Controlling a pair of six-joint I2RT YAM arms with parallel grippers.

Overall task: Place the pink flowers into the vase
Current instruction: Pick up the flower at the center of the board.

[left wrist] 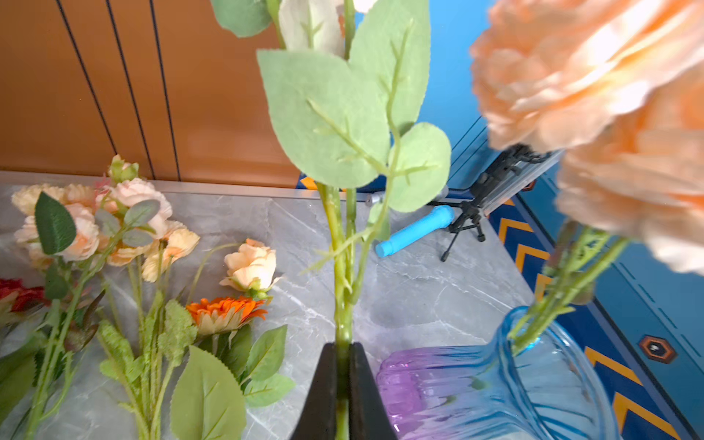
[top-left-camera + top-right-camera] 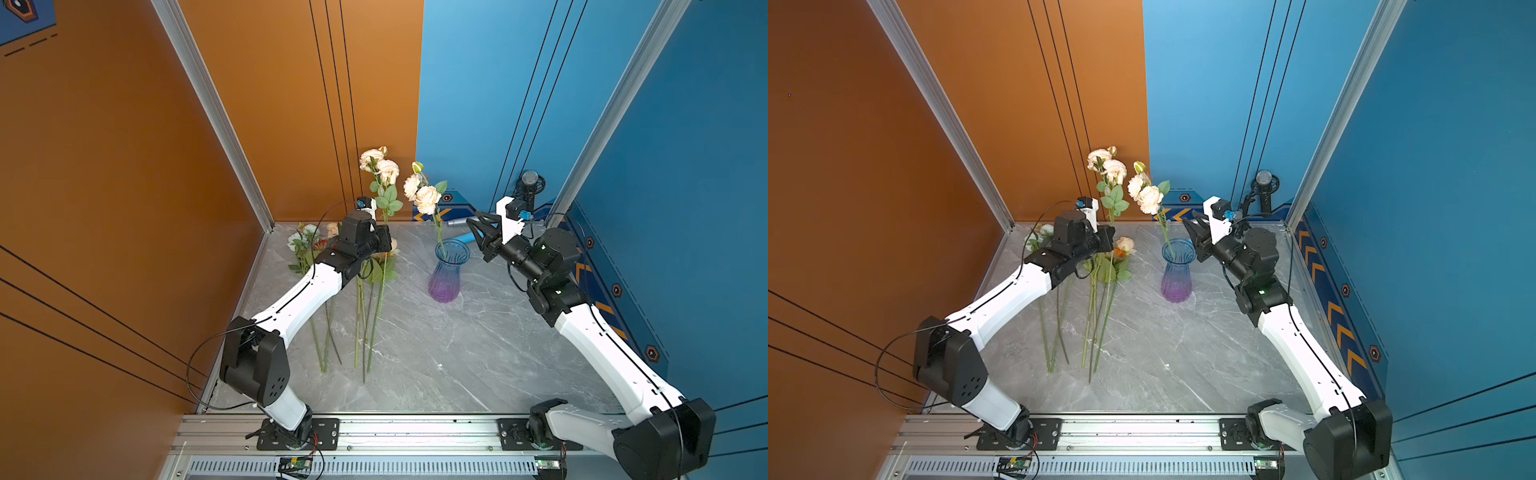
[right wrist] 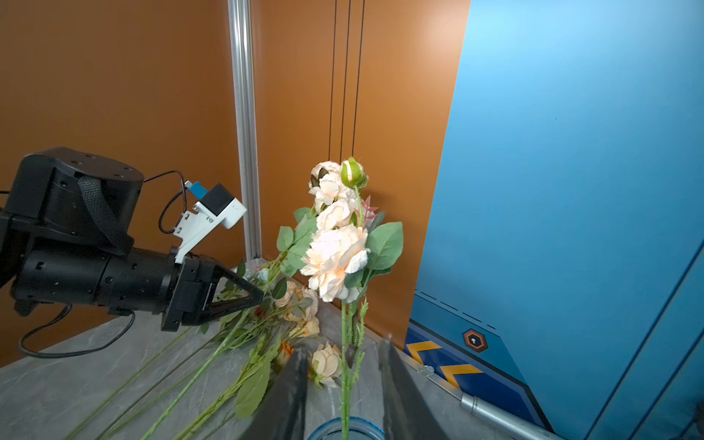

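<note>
Left wrist: L gripper pinches pink flower stem nr vase.

Robot lab cell: orange panel wall, blue panel wall, aluminium extrusion post, marble-look tabletop, mounting rail.

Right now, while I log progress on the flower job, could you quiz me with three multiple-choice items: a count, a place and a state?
1. How many pink stems stand in the vase? A none; B one; C three.
2. Where does the blue tube lie? A behind the vase; B by the front rail; C inside the vase.
3. The left pincer is: A open and empty; B shut on a pink-flowered stem; C shut on an orange flower.

1 B: only one pink stem rises from it.
2 A: it lies beyond the vase.
3 B: its jaws clamp a leafy stem with peach-pink blooms.
</note>
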